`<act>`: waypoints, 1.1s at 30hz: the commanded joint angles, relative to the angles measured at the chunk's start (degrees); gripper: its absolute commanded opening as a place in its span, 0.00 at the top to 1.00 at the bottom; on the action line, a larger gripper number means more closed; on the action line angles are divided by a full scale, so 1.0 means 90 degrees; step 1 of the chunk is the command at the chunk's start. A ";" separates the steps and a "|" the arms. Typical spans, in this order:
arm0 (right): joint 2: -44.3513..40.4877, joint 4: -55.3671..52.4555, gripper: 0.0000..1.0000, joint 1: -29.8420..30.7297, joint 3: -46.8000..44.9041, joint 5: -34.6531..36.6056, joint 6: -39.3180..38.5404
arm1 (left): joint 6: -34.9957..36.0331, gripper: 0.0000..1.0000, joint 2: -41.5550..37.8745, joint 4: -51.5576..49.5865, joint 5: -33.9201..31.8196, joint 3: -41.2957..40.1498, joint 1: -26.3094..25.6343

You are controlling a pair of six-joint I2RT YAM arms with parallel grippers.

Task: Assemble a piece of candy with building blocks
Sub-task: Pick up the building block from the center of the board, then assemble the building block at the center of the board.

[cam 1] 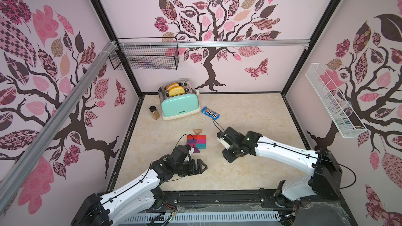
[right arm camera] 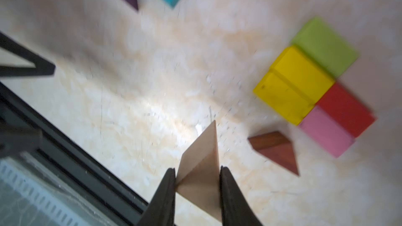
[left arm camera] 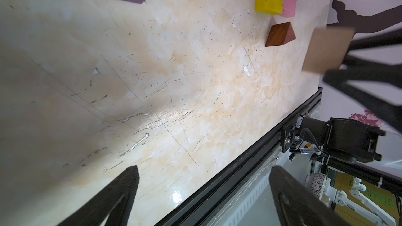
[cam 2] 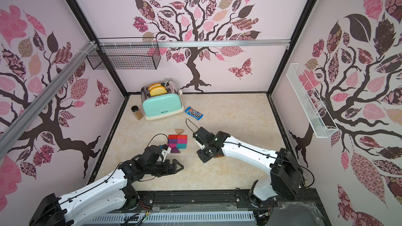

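Right tool (right arm camera: 196,169) clamps tan triangle (right arm camera: 202,148) over scratched tabletop (right arm camera: 130,88) inside tree-papered walls (cam 1: 239,7).

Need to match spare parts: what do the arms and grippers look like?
The left arm and right arm have white shells with black joints. Thin black cables run clipped along the shells and loop near the wrists. A small green light shows on the right arm. The left gripper and right gripper are black, with open triangular fingers.
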 commanded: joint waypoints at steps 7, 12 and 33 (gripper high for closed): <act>0.1336 -0.0729 0.78 -0.1552 0.2040 -0.0188 -0.3482 | 0.0339 0.02 -0.0470 -0.0745 -0.0095 0.0469 0.0108; 0.1811 -0.0551 0.84 -0.1834 0.2269 -0.0238 -0.5278 | 0.0300 0.02 -0.0387 -0.0677 0.0053 0.0485 0.0158; 0.3474 -0.0981 0.89 -0.3145 0.3459 -0.1055 -0.8050 | 0.0961 0.02 0.1207 -0.0080 0.0845 0.1488 0.0586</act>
